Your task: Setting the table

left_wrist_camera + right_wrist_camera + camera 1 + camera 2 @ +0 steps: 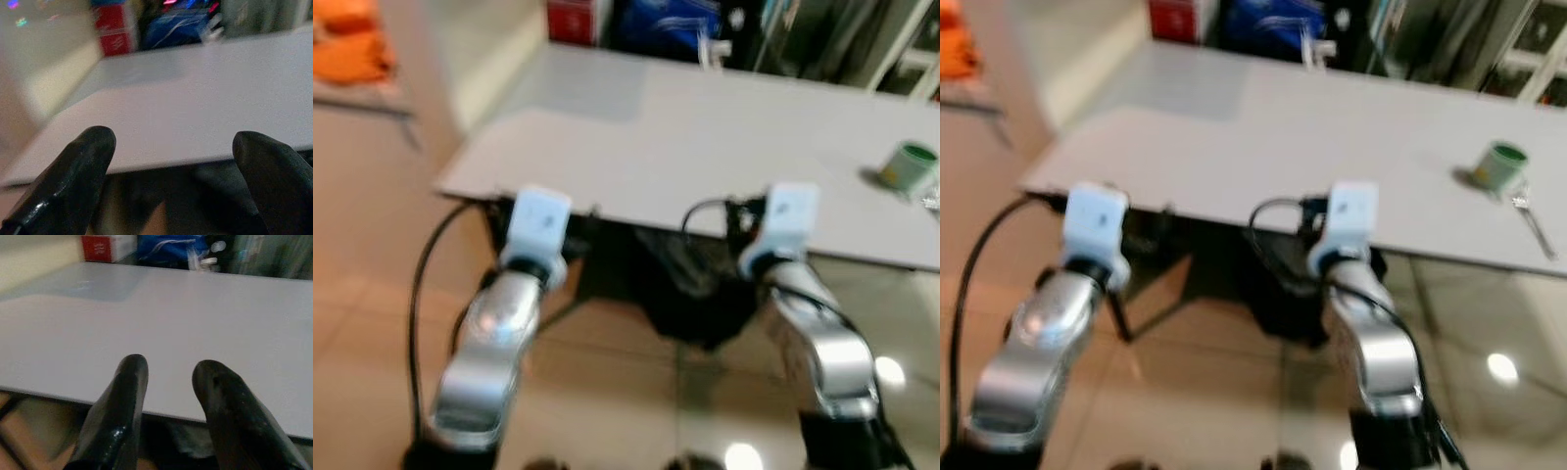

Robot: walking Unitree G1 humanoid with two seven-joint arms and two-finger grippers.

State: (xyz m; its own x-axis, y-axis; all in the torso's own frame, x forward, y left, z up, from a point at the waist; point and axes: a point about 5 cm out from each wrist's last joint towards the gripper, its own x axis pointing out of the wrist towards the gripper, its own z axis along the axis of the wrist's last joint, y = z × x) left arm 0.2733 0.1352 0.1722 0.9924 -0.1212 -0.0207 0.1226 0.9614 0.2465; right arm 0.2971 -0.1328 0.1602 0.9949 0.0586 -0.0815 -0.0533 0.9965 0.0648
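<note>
Item: white table [705,127], long and flat-topped, its near edge running across in front of the robot and its near left corner pointing toward open floor.

On it: a green cup [1499,164] far over on the robot's right side, set back from the near edge; a fork [1532,224] lay just beside the cup, nearer the edge, handle angled toward the robot. The broad stretch of tabletop between the left corner and the cup was bare.

Left gripper [171,147]: held at the near edge, close to the left corner, fingers spread wide, nothing between them.

Right gripper [168,377]: held at the near edge toward the middle of the table, fingers parted by a narrower gap, nothing held.

Both silver arms reached forward side by side, well apart from each other and from the cup.

Under the table: a dark bulky shape [685,284], too blurred to name.

Beyond the far edge: a red box [573,20] and a blue bag [666,24].

Floor: tan glossy tile [362,294], open to the left of the table.
</note>
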